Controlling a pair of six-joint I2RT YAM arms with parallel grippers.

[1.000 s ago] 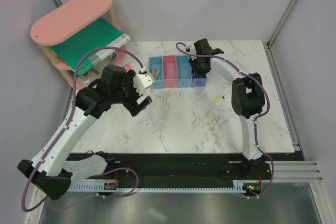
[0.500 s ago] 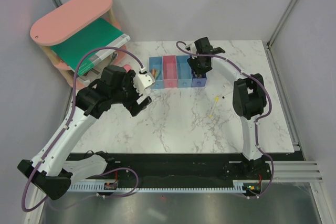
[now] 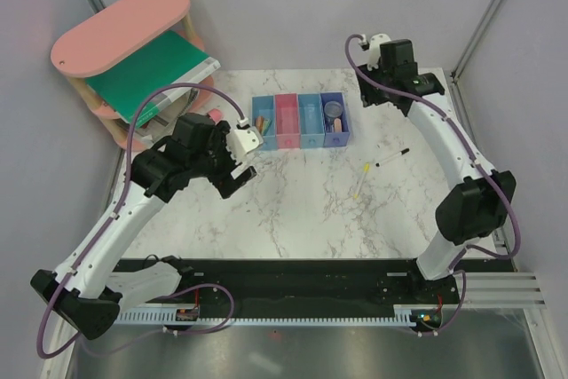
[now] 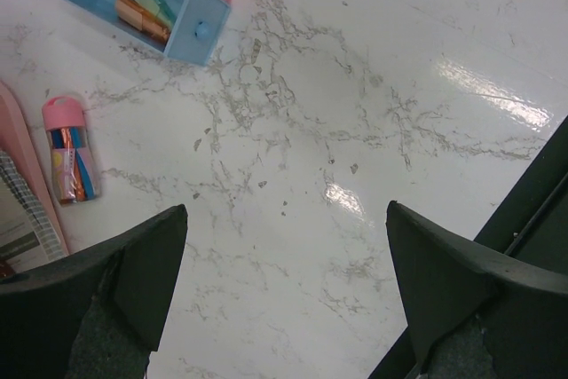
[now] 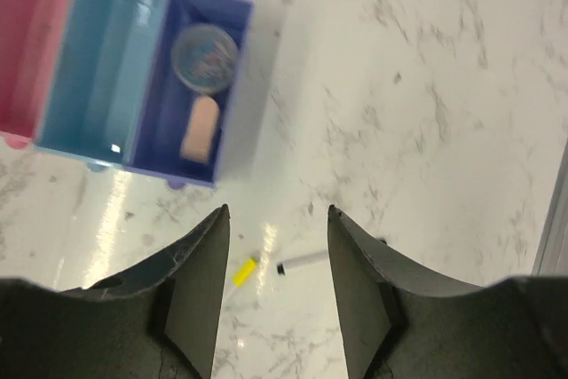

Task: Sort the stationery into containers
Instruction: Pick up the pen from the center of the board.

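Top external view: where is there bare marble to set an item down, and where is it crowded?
Widest free patch: the table front, between the bin row and the arm bases, left of the yellow stick. Another lies behind the bins. Crowded: around the pen and stick, and between the bins and the shelf.

Top camera: high behind the arm bases, tilted down, far off, whole table in frame. Left wrist camera: close, looks down on the tabletop, with the left end of the bins in its top-left corner. Right wrist camera: higher up, looks down on the bins' right end and a pen. All three views share the bins.
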